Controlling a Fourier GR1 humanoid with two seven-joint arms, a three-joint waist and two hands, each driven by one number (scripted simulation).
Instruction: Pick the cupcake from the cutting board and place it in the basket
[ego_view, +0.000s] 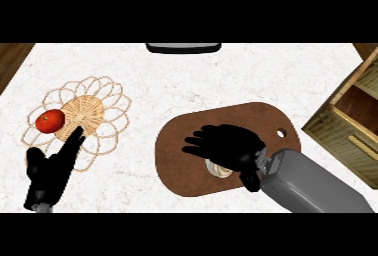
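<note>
**Right hand over cupcake on the board**

White marbled counter (221, 75) throughout. Wooden crate (354, 120) at right edge. Brown cutting board (221, 117) centre-right; woven wire basket (88, 112) far left, holding a tomato (49, 121). Right hand (225, 145) open above the cupcake (218, 169), mostly hiding it; grasp unclear. Left hand (52, 167) open, fingers straight, resting at basket's near edge. Dark object (183, 47) at far edge.

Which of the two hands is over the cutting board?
The right hand, fingers extended above the cupcake on the cutting board; the left hand rests open beside the basket.
</note>
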